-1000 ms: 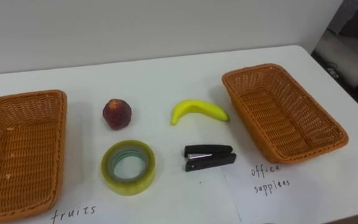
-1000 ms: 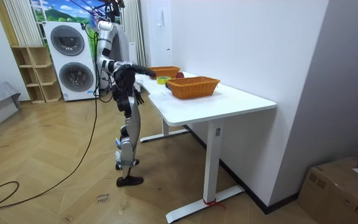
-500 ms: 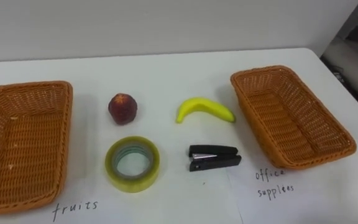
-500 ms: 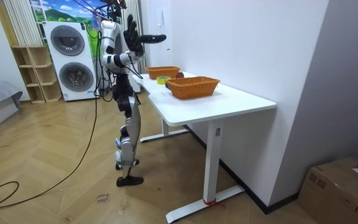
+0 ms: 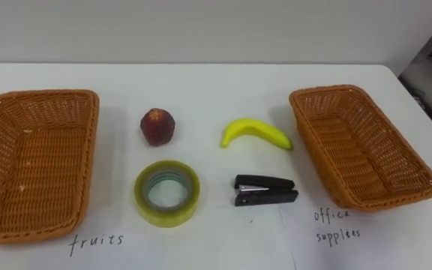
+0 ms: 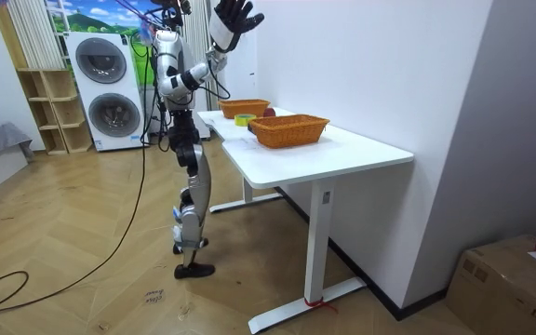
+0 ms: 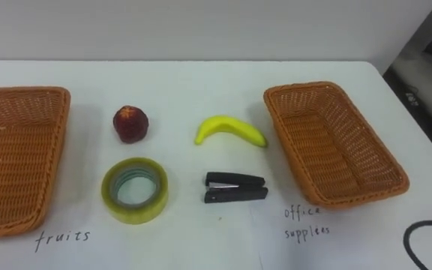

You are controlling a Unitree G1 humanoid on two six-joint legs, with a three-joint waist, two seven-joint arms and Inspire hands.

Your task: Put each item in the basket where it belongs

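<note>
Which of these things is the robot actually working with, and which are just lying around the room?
Part of the job: red fruit, banana, tape roll, stapler, fruits basket, office supplies basket, white table.

Just lying about: washing machines, wooden shelf, cardboard box.

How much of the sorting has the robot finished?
Nothing is done: the fruits basket and office supplies basket are empty. The right hand is raised, open, holding nothing. Peach, banana, tape roll and stapler all lie on the table, waiting.
</note>
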